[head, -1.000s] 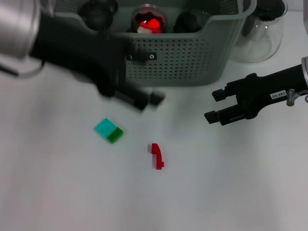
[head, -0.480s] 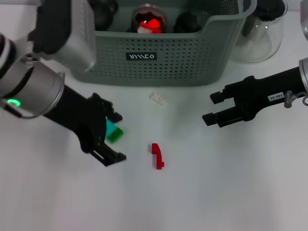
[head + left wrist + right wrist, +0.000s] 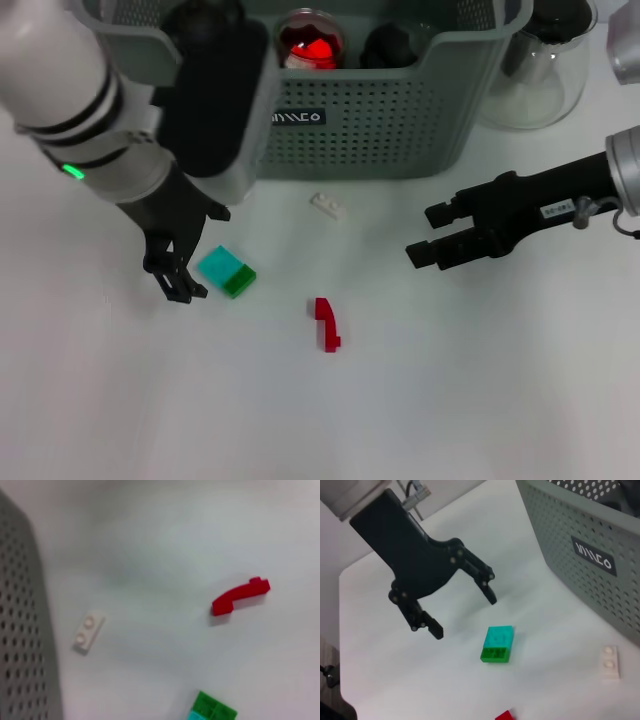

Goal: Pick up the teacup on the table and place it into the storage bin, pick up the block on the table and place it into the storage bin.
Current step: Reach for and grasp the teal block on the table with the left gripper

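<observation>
A plain white tabletop [image 3: 480,400] is carrying everything, smooth and matte. Nearest the robot, a small curved red piece [image 3: 326,323] is lying flat. Just beyond it and toward the robot's left, the block [image 3: 226,271], a flat studded brick that is half teal and half green, is resting on the surface. The left hand [image 3: 186,258] is hanging just beside it with its black fingers spread open and holding nothing; half a second ago it was higher and straddling the block, and 1 second ago it was sweeping past the bin front. The right hand [image 3: 431,236] is hovering above the surface on the robot's right, well apart from the block, fingers parted and empty, and it is sitting slightly closer to the centre than before. Farther back, a tiny white 2-stud plate [image 3: 329,206] is lying near the storage bin [image 3: 400,120], a grey-green plastic basket with perforated walls and a small black label. Dark round objects and 1 red-lit glass item [image 3: 308,40] are sitting inside it. A clear glass carafe [image 3: 540,75] is standing beside the bin.
</observation>
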